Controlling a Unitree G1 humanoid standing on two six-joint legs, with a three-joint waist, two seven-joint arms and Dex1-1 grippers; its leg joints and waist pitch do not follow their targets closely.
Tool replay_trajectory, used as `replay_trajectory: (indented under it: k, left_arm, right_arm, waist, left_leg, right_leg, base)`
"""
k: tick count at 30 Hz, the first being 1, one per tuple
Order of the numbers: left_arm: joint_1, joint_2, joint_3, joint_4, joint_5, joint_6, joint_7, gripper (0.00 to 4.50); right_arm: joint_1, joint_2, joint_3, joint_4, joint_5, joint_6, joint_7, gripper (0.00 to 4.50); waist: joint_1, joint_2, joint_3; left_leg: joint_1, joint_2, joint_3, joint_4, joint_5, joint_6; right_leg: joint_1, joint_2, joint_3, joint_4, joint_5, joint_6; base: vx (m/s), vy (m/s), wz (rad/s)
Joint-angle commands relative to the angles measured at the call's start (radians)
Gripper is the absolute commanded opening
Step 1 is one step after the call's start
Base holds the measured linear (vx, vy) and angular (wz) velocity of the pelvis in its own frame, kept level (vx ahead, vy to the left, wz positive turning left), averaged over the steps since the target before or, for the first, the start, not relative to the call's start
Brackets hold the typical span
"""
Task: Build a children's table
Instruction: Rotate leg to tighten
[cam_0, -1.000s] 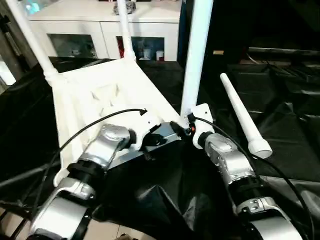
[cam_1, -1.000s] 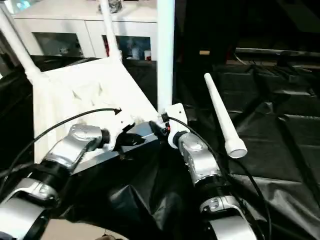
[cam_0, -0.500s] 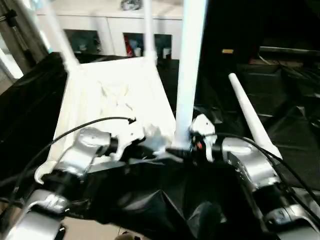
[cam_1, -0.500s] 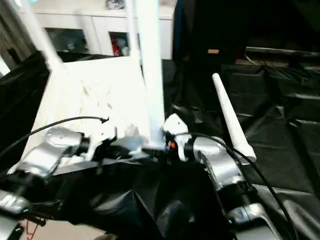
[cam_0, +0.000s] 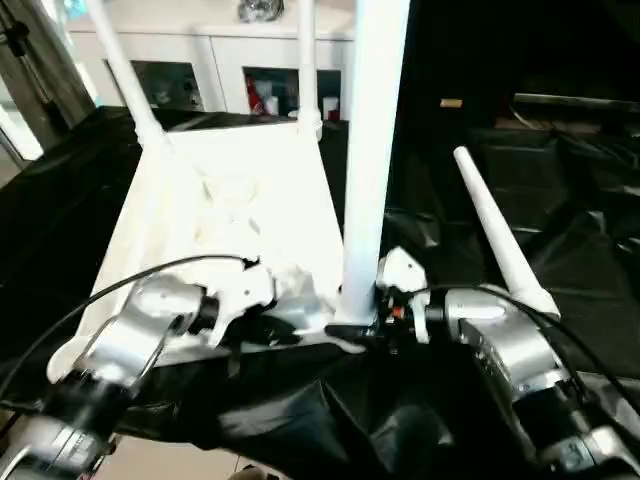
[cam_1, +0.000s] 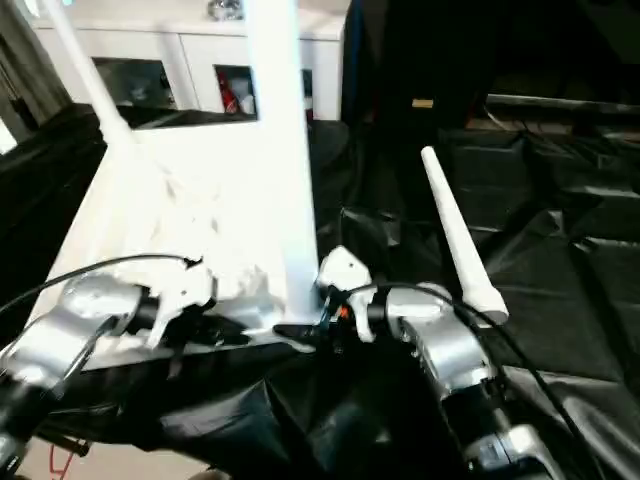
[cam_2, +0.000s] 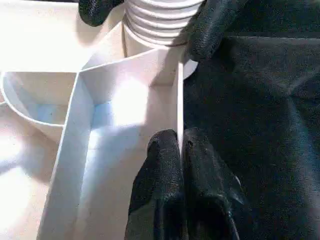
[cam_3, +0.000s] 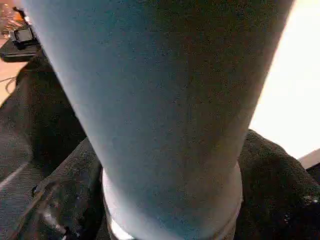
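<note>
left pincer (cam_2: 181, 150): clenched on the thin rim wall of the top (cam_0: 235, 215), one finger each side, near the corner socket. right pincer (cam_0: 352, 328): fingers (cam_2: 212, 27) set wide around the base of the upright leg (cam_0: 372, 150), which sits in that near corner socket; grasping the leg.

the top lies underside up, ribs showing, on a black sheet (cam_0: 560, 200). two far legs (cam_0: 125, 75) stand in the far sockets. a fourth leg (cam_0: 500, 235) lies loose on the sheet, right of the top, apart from it. a cabinet (cam_0: 200, 60) with glass doors stands behind.
</note>
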Motion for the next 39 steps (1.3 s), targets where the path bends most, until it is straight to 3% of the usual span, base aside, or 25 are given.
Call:
replay_trajectory:
  k: [1,7,11,12,13,15,16,17,18,20,22,26,27,29,31,33,36,39]
  left_arm:
    - [0.011,-0.002,-0.017,-0.043,-0.03,0.018,-0.021,0.0]
    - [0.01,-0.005,-0.03,-0.05,-0.021,0.037,-0.004,0.0]
    - [0.01,-0.004,-0.03,-0.053,-0.016,0.044,0.001,0.0]
    - [0.009,-0.007,-0.029,-0.05,-0.015,0.045,0.006,0.0]
    - [0.006,-0.013,-0.027,-0.046,-0.015,0.047,0.014,0.0]
    - [-0.009,-0.037,-0.017,-0.029,-0.01,0.068,0.054,0.0]
    - [-0.025,-0.062,-0.009,-0.008,0.0,0.09,0.1,0.0]
    - [-0.033,-0.074,-0.006,0.002,0.006,0.099,0.122,0.0]
    - [-0.048,-0.095,-0.001,0.023,0.018,0.106,0.161,0.0]
    - [-0.062,-0.114,0.002,0.041,0.028,0.11,0.196,0.0]
    - [-0.105,-0.186,0.013,0.092,0.049,0.131,0.305,0.0]
    - [-0.134,-0.226,0.01,0.123,0.056,0.125,0.341,0.0]
    - [-0.14,-0.231,0.008,0.131,0.056,0.115,0.337,0.0]
    - [-0.144,-0.233,0.007,0.138,0.055,0.105,0.332,0.0]
    - [-0.142,-0.227,0.003,0.141,0.051,0.081,0.316,0.0]
    - [-0.134,-0.216,-0.002,0.141,0.046,0.061,0.292,0.0]
    - [-0.126,-0.205,-0.007,0.139,0.043,0.049,0.267,0.0]
    - [-0.113,-0.169,-0.021,0.132,0.032,0.03,0.197,0.0]
  right_arm:
    - [-0.005,-0.008,-0.007,-0.009,-0.002,0.013,-0.012,3.7]
    - [-0.004,0.011,0.0,0.018,-0.008,0.002,-0.032,3.19]
    - [-0.023,0.055,0.002,0.126,-0.024,-0.057,-0.069,2.97]
    - [-0.028,0.071,-0.003,0.157,-0.027,-0.069,-0.09,2.89]
    - [-0.032,0.087,-0.01,0.183,-0.027,-0.079,-0.113,2.84]
    - [-0.045,0.13,-0.037,0.254,-0.037,-0.092,-0.209,2.8]
    - [-0.054,0.163,-0.059,0.308,-0.046,-0.107,-0.294,2.79]
    - [-0.058,0.176,-0.068,0.328,-0.049,-0.113,-0.329,2.79]
    - [-0.064,0.2,-0.085,0.354,-0.051,-0.109,-0.392,2.78]
    - [-0.071,0.224,-0.101,0.379,-0.051,-0.102,-0.45,2.78]
    - [-0.112,0.3,-0.15,0.462,-0.059,-0.103,-0.669,2.77]
    - [-0.148,0.368,-0.149,0.483,-0.075,-0.133,-0.736,2.77]
    - [-0.151,0.384,-0.139,0.471,-0.076,-0.137,-0.714,3.12]
    - [-0.142,0.387,-0.125,0.436,-0.074,-0.127,-0.676,3.47]
    - [-0.131,0.374,-0.114,0.392,-0.068,-0.108,-0.641,3.56]
    - [-0.127,0.347,-0.098,0.361,-0.082,-0.114,-0.619,3.81]
    - [-0.122,0.314,-0.086,0.332,-0.08,-0.116,-0.576,3.81]
    - [-0.099,0.229,-0.062,0.25,-0.059,-0.109,-0.417,3.81]
  waist:
    - [0.001,-0.012,-0.062]
    - [-0.003,-0.011,-0.062]
    - [-0.01,-0.01,-0.06]
    - [-0.014,0.001,-0.059]
    - [-0.022,-0.006,-0.057]
    - [-0.029,-0.005,-0.055]
    - [-0.033,-0.01,-0.053]
    - [-0.041,-0.007,-0.048]
    - [-0.043,-0.007,-0.051]
    - [-0.054,-0.007,-0.048]
    - [-0.063,-0.003,-0.048]
    - [-0.081,0.006,-0.048]
    - [-0.088,0.012,-0.045]
    - [-0.091,0.009,-0.041]
    - [-0.089,0.008,-0.039]
    - [-0.086,0.007,-0.041]
    - [-0.081,0.003,-0.042]
    - [-0.067,0.002,-0.046]
  left_leg:
    - [0.011,0.041,-0.015,-0.078,-0.293,0.029]
    - [0.013,0.04,-0.016,-0.079,-0.309,0.019]
    - [0.011,0.039,-0.019,-0.079,-0.327,0.012]
    - [0.014,0.039,-0.021,-0.08,-0.341,0.008]
    - [0.014,0.038,-0.021,-0.081,-0.371,0.003]
    - [0.012,0.035,-0.024,-0.081,-0.393,-0.006]
    - [0.011,0.035,-0.026,-0.083,-0.4,-0.01]
    - [0.015,0.032,-0.029,-0.083,-0.432,-0.02]
    - [0.027,0.031,-0.032,-0.078,-0.456,-0.03]
    - [0.026,0.031,-0.035,-0.08,-0.477,-0.028]
    - [0.034,0.029,-0.038,-0.078,-0.519,-0.033]
    - [0.034,0.031,-0.049,-0.083,-0.586,-0.035]
    - [0.036,0.035,-0.054,-0.089,-0.631,-0.036]
    - [0.039,0.037,-0.059,-0.096,-0.682,-0.04]
    - [0.048,0.033,-0.057,-0.093,-0.687,-0.039]
    - [0.044,0.033,-0.057,-0.092,-0.668,-0.037]
    - [0.042,0.033,-0.055,-0.092,-0.637,-0.031]
    - [0.036,0.037,-0.049,-0.095,-0.587,-0.017]
  right_leg:
    - [0.047,-0.06,0.058,-0.084,-0.357,-0.183]
    - [0.046,-0.06,0.059,-0.086,-0.365,-0.177]
    - [0.046,-0.062,0.057,-0.089,-0.397,-0.174]
    - [0.045,-0.061,0.057,-0.089,-0.404,-0.172]
    - [0.044,-0.059,0.055,-0.094,-0.426,-0.168]
    - [0.044,-0.062,0.053,-0.096,-0.471,-0.159]
    - [0.046,-0.062,0.05,-0.099,-0.495,-0.151]
    - [0.039,-0.062,0.044,-0.108,-0.562,-0.129]
    - [0.035,-0.065,0.042,-0.117,-0.608,-0.106]
    - [0.033,-0.062,0.038,-0.12,-0.619,-0.097]
    - [0.028,-0.062,0.03,-0.128,-0.643,-0.085]
    - [0.036,-0.062,0.006,-0.14,-0.641,-0.061]
    - [0.038,-0.061,-0.003,-0.143,-0.62,-0.061]
    - [0.042,-0.06,-0.009,-0.144,-0.599,-0.058]
    - [0.036,-0.065,-0.007,-0.151,-0.612,-0.061]
    - [0.037,-0.07,-0.002,-0.151,-0.62,-0.056]
    - [0.034,-0.073,0.007,-0.147,-0.61,-0.067]
    - [0.036,-0.072,0.024,-0.137,-0.54,-0.098]
  base:
    - [0.0,0.0,0.0]
    - [0.0,0.0,0.0]
    - [0.0,0.0,0.0]
    - [0.0,0.0,0.0]
    - [0.0,0.0,0.0]
    - [0.0,0.0,0.0]
    - [0.0,0.0,0.0]
    - [0.0,0.0,0.0]
    - [0.0,0.0,0.0]
    - [0.0,0.0,0.0]
    - [0.0,0.0,0.0]
    - [0.0,0.0,0.0]
    - [0.0,0.0,0.0]
    - [0.0,0.0,0.0]
    - [0.0,0.0,0.0]
    - [0.0,0.0,0.0]
    - [0.0,0.0,0.0]
    - [0.0,0.0,0.0]
